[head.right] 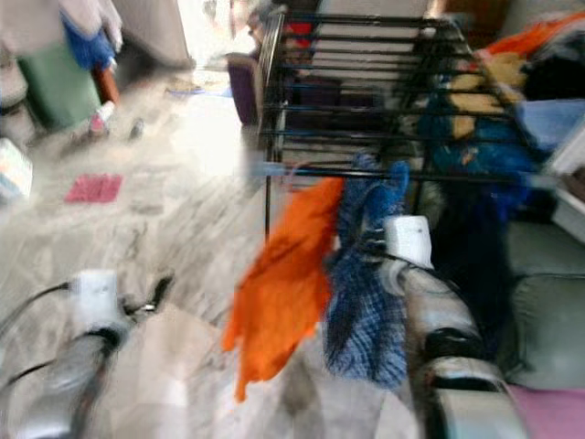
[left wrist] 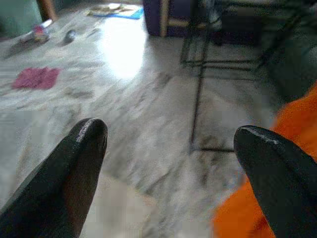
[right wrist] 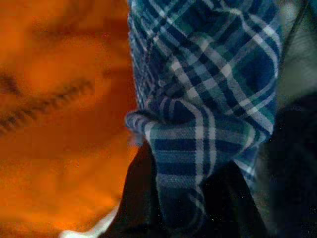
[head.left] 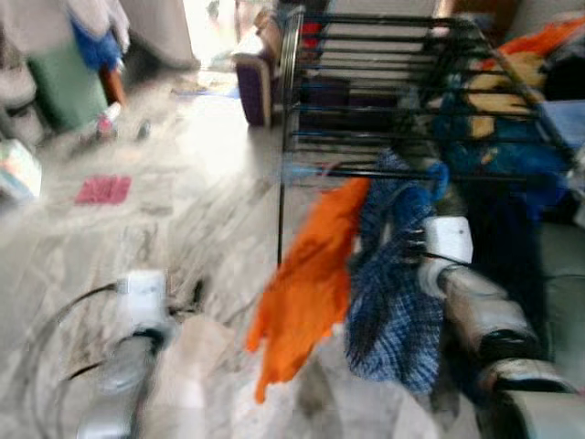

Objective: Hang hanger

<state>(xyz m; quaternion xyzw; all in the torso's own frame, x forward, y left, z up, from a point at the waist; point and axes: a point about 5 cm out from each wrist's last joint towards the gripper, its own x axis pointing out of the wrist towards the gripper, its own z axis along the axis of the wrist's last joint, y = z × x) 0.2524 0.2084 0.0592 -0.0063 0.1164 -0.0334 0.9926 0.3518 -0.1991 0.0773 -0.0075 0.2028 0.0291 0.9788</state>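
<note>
Judging by the blur, you are mid-hang: your right gripper (right wrist: pixel 198 198) pinches the blue plaid shirt (head.left: pixel 388 293) up at the drying rack (head.left: pixel 384 101) beside the orange garment (head.left: pixel 306 283); the hanger itself is hidden. Left gripper (left wrist: pixel 168 163) spread, idle.

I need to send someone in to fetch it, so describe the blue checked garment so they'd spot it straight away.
Find the black metal drying rack standing on the pale marble floor. From its near front rail two garments hang side by side, and the blue checked garment is the right one, with the right gripper at its edge. Its blue-and-white plaid sets it apart from the plain orange garment beside it.
</note>
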